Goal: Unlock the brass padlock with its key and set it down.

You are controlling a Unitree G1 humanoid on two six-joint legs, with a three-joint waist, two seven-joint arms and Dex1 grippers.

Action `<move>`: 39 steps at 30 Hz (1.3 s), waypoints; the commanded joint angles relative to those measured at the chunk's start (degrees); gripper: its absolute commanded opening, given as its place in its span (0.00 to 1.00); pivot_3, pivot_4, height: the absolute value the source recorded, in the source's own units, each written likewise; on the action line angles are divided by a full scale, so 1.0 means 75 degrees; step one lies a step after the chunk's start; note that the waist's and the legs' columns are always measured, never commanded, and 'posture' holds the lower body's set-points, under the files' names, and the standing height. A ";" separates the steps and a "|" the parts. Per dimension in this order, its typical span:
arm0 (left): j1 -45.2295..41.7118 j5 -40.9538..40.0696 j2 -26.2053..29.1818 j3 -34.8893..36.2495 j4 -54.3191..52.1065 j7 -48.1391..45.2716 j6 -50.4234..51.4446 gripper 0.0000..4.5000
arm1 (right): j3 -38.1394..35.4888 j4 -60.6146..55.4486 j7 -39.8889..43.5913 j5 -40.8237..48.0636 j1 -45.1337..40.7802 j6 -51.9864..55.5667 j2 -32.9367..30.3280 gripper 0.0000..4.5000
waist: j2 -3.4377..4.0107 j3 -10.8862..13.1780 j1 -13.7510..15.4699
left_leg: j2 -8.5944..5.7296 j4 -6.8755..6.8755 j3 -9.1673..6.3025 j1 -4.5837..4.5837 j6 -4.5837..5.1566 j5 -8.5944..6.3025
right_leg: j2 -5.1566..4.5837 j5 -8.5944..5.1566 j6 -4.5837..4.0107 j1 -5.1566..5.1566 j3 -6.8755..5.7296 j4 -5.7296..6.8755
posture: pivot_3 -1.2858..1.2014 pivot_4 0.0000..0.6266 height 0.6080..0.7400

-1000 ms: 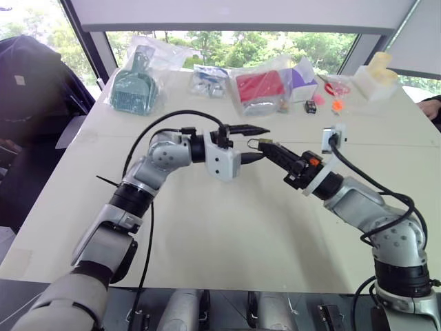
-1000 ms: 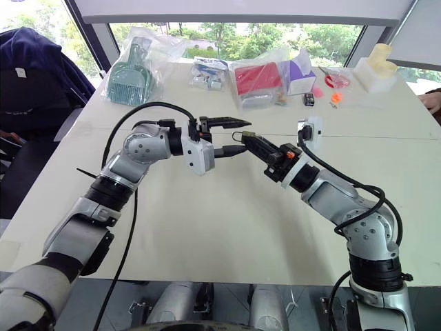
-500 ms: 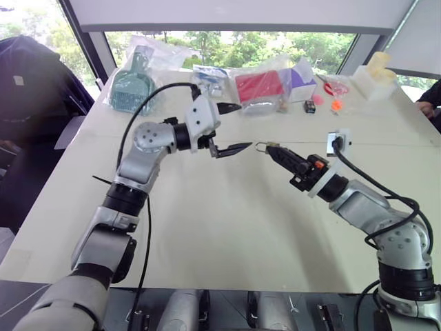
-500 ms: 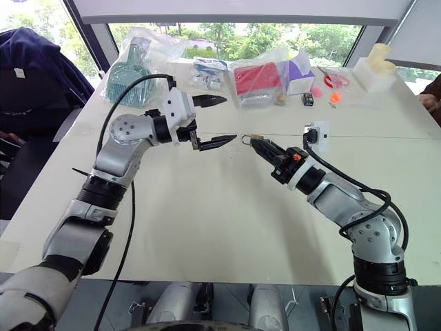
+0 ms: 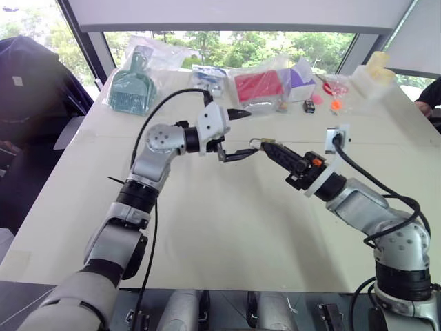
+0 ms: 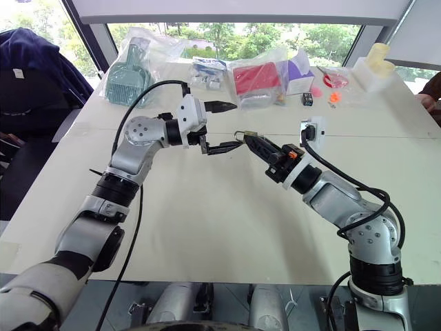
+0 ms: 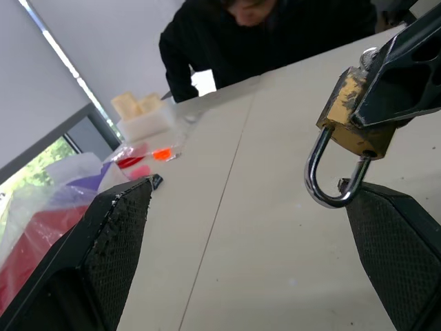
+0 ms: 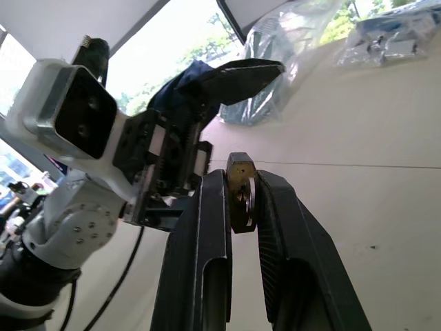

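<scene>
My right gripper (image 5: 267, 145) is shut on the brass padlock (image 5: 256, 143), held above the middle of the table (image 5: 207, 227). Its brass body (image 8: 240, 194) is pinched between the two black fingers, and the silvery shackle (image 7: 329, 181) sticks out toward my left gripper (image 5: 246, 132). That gripper is open wide, one finger above the other. The shackle lies between those fingers, close by the lower fingertip (image 6: 236, 145); I cannot tell whether they touch. The key's round silver head shows at the end of the padlock's body opposite the shackle.
Along the far edge lie plastic bags with a green brush (image 5: 131, 88) and a red item (image 5: 260, 87), a purple box (image 5: 304, 74), small orange parts (image 5: 336, 105) and a white block (image 5: 375, 69). A person in black (image 7: 275, 34) is at the far right corner.
My left gripper has opened wider and rolled so its fingers stand one above the other; it drew back from the padlock, then came close again. The right gripper has kept its hold.
</scene>
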 commanded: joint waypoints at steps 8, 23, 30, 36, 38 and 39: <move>-0.0590 0.0279 -0.0178 0.0153 0.0500 0.0083 -0.0511 1.00 | 0.0125 -0.0512 -0.0169 0.0147 0.0192 -0.0070 0.0200 0.01 | 0.0000 0.0000 -0.0005 | 0.0000 0.0000 0.0000 -0.0001 0.0000 0.0000 | -0.0003 0.0000 0.0000 -0.0001 0.0000 0.0000 | 0.52 0.24 0.96; -0.0500 0.0362 -0.0204 0.0395 0.0314 0.0556 -0.0414 1.00 | 0.0161 -0.0289 -0.0104 0.0059 0.0163 -0.0009 0.0223 0.01 | -0.0001 0.0000 -0.0074 | 0.0000 -0.0001 -0.0001 -0.0002 0.0000 -0.0001 | -0.0006 0.0005 0.0009 -0.0002 0.0000 0.0000 | 0.52 0.24 0.96; -0.0199 0.0712 0.0217 0.0178 0.0458 0.0318 0.0210 1.00 | -0.0147 0.0048 -0.0556 0.0829 0.0181 0.0002 0.0332 0.01 | 0.0000 0.0000 -0.0139 | 0.0001 -0.0005 -0.0001 -0.0002 0.0000 -0.0001 | -0.0006 0.0006 0.0011 -0.0004 0.0000 0.0000 | 0.52 0.24 0.96; 0.0783 0.0072 0.1079 0.0333 -0.0950 -0.0524 0.2407 1.00 | -0.0169 0.1545 -0.0273 0.0941 0.0124 0.0924 -0.0542 0.01 | 0.0003 0.0005 -0.0175 | 0.0002 -0.0008 0.0000 -0.0003 -0.0001 -0.0001 | -0.0009 0.0000 0.0000 -0.0010 0.0000 0.0001 | 0.52 0.24 0.96; 0.1253 -0.0535 0.1374 0.0420 -0.2041 -0.0885 0.3661 1.00 | -0.0017 0.2268 -0.0084 0.0723 -0.0135 0.1298 -0.0795 0.01 | 0.0005 0.0006 -0.0190 | 0.0002 -0.0008 0.0000 -0.0005 -0.0002 -0.0002 | -0.0012 -0.0002 -0.0003 -0.0011 0.0002 0.0000 | 0.52 0.24 0.96; 0.1435 -0.0798 0.1496 0.0466 -0.2525 -0.0984 0.4152 1.00 | 0.0048 0.2547 0.0014 0.0622 -0.0272 0.1445 -0.0857 0.01 | 0.0006 0.0007 -0.0175 | 0.0002 -0.0008 0.0000 -0.0007 -0.0003 -0.0002 | -0.0014 -0.0003 -0.0004 -0.0013 0.0003 -0.0001 | 0.52 0.24 0.96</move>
